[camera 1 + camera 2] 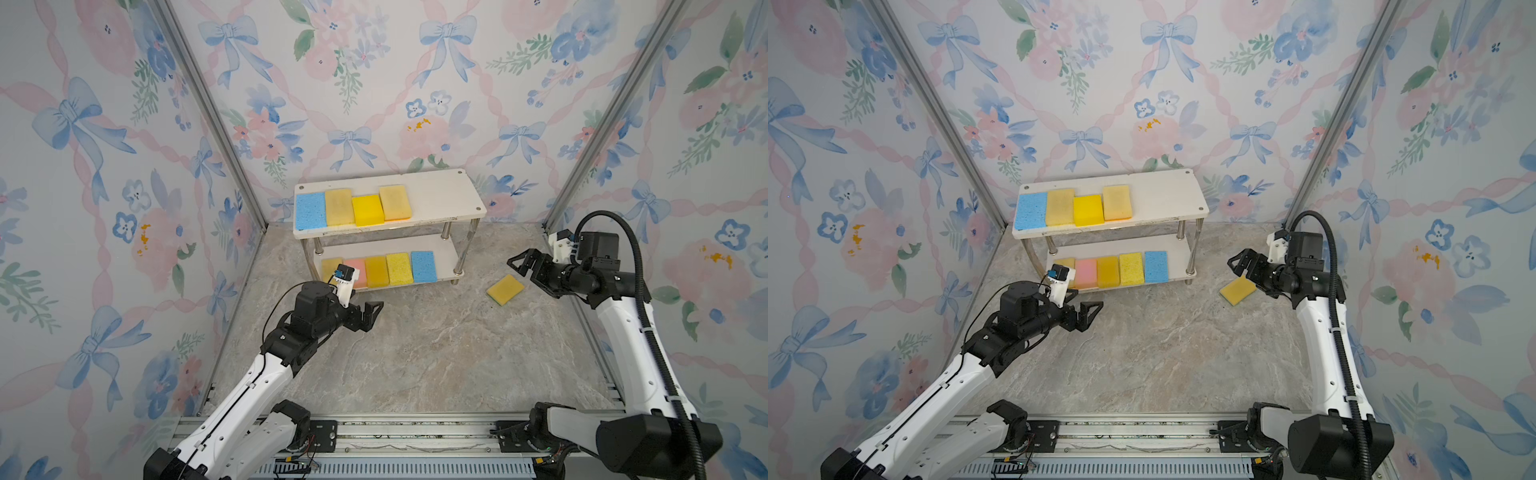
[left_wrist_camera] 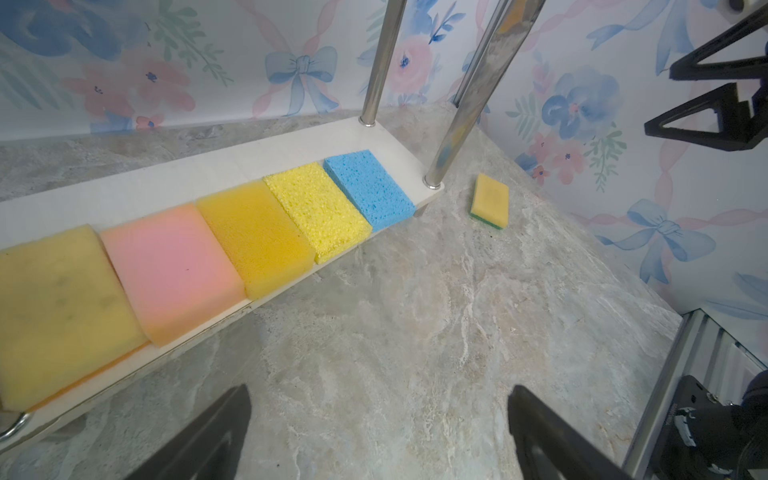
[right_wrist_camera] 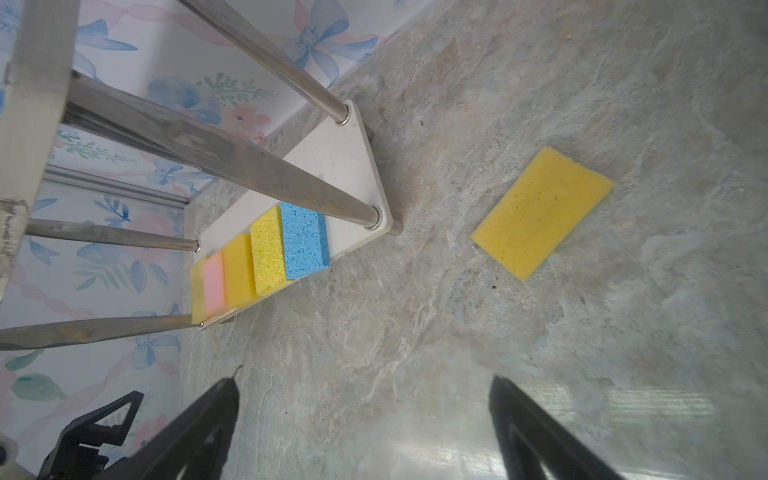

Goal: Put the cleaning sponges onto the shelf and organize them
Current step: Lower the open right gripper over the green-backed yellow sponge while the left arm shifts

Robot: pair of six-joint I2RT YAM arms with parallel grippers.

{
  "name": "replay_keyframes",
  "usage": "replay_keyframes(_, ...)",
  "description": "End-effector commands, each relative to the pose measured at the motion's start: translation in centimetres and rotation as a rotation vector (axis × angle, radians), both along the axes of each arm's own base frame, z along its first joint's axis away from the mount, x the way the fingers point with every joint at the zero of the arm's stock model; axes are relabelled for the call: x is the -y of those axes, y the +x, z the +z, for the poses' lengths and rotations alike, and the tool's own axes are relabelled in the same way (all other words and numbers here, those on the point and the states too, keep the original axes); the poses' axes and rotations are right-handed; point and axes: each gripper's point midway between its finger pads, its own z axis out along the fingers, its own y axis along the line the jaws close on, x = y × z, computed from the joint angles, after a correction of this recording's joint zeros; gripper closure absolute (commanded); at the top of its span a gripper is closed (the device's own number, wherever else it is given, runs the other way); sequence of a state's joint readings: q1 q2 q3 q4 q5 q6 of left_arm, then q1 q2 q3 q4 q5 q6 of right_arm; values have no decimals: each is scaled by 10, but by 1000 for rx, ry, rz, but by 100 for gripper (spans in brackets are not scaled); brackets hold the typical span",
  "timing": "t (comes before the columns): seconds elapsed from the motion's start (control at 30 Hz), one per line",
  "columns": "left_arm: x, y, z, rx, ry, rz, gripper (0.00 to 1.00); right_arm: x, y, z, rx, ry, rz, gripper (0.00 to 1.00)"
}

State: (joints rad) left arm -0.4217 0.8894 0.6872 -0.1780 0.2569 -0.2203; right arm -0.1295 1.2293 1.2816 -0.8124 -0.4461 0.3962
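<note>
Marble floor (image 1: 415, 357) lies open around the sponge (image 1: 505, 289) (near the shelf (image 1: 444, 195)).

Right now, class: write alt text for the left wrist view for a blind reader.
Five sponges sit side by side on the shelf's lower board: pale yellow, pink, orange-yellow, bright yellow, light blue. A sixth yellow sponge lies alone on the marbled tabletop beyond the shelf. The left gripper is open.
</note>
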Motion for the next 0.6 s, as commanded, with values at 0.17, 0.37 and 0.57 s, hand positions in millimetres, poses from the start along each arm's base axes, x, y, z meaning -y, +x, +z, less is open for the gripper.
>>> replay_keyframes(0.17, -6, 1, -24, -15, 33, 22, 2, 42, -6, -63, -224, -78, -127, 3)
replay_keyframes(0.37, -11, 0, -39, -26, 37, 46, 2, 49, 2, -78, -253, -6, -157, 3)
replay_keyframes(0.57, -16, 0, -42, -23, 51, 74, 2, 56, 4, -95, -305, -12, -178, 3)
